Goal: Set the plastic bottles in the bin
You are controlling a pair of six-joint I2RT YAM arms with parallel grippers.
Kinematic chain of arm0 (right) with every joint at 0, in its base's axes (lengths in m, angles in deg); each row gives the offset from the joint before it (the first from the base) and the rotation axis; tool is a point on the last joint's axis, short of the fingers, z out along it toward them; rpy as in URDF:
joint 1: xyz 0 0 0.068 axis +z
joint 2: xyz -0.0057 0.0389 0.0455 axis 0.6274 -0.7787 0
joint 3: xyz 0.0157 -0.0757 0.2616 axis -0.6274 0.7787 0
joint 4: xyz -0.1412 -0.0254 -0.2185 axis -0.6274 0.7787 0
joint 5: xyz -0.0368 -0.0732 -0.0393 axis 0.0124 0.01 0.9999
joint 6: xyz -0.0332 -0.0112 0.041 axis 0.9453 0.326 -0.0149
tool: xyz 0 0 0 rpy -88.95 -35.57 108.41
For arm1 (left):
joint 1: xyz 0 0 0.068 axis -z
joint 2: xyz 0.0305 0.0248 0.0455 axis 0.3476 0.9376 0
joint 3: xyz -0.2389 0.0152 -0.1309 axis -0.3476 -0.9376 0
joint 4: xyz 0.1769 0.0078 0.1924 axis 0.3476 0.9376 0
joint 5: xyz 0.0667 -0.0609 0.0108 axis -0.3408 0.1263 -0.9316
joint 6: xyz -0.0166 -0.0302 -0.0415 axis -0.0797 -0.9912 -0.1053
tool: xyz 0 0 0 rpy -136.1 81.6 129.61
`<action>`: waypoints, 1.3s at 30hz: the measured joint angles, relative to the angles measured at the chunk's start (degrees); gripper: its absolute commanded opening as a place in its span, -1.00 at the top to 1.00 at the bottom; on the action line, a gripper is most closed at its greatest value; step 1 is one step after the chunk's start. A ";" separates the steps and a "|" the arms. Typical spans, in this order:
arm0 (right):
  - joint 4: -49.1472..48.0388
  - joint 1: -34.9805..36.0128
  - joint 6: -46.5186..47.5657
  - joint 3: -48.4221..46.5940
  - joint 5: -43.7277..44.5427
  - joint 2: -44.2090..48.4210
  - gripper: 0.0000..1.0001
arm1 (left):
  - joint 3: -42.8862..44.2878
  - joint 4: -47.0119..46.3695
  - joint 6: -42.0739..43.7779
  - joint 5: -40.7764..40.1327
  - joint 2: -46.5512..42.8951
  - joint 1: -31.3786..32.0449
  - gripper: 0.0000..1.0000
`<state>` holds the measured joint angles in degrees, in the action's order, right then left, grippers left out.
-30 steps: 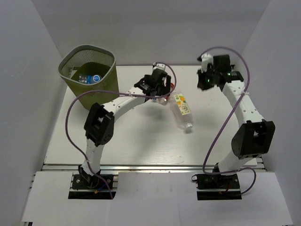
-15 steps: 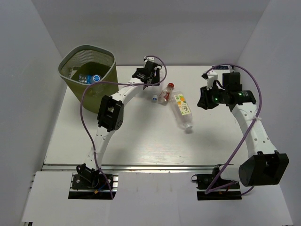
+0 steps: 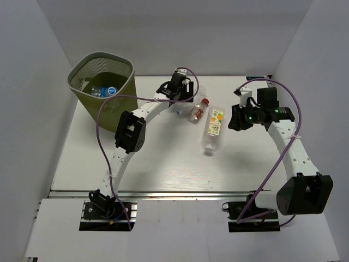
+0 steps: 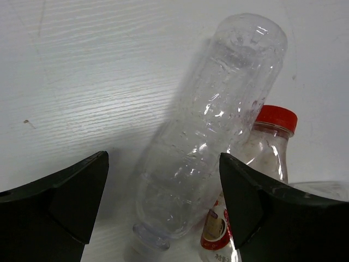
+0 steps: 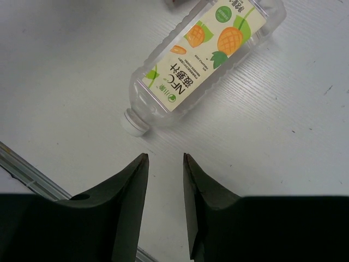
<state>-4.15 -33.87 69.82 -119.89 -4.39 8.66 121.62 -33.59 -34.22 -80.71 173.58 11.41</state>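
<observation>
The olive-green mesh bin [image 3: 87, 101] stands at the table's far left and holds a few bottles, one blue-capped [image 3: 112, 91]. My left gripper [image 3: 182, 94] is open just above a plain clear bottle [image 3: 189, 102]. In the left wrist view that bottle [image 4: 210, 131] lies between the open fingers [image 4: 65, 196], with a red-capped bottle [image 4: 262, 158] leaning against it. The red-capped bottle [image 3: 198, 111] and the juice-label bottle [image 3: 214, 128] lie mid-table. My right gripper [image 3: 235, 117] hovers right of the juice bottle [image 5: 202, 65], its jaws narrowly open and empty [image 5: 164, 158].
White walls enclose the table on three sides. A metal rail [image 3: 174, 192] runs along the near edge. The purple cables [image 3: 98, 123] loop over both arms.
The juice bottle has turned, its cap end swinging left. My right gripper has moved toward the near edge. My left gripper has come down over the clear bottle, and the red-capped bottle has slid right.
</observation>
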 measured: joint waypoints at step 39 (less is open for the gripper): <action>-5.62 2.99 -12.50 5.18 -10.80 -6.05 -0.41 | -10.05 1.64 11.02 -14.56 -52.83 1.16 0.17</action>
<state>-9.77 -30.87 57.32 -114.71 -15.19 2.61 111.57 -31.95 -23.21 -95.27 120.76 12.56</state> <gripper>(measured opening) 0.702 0.646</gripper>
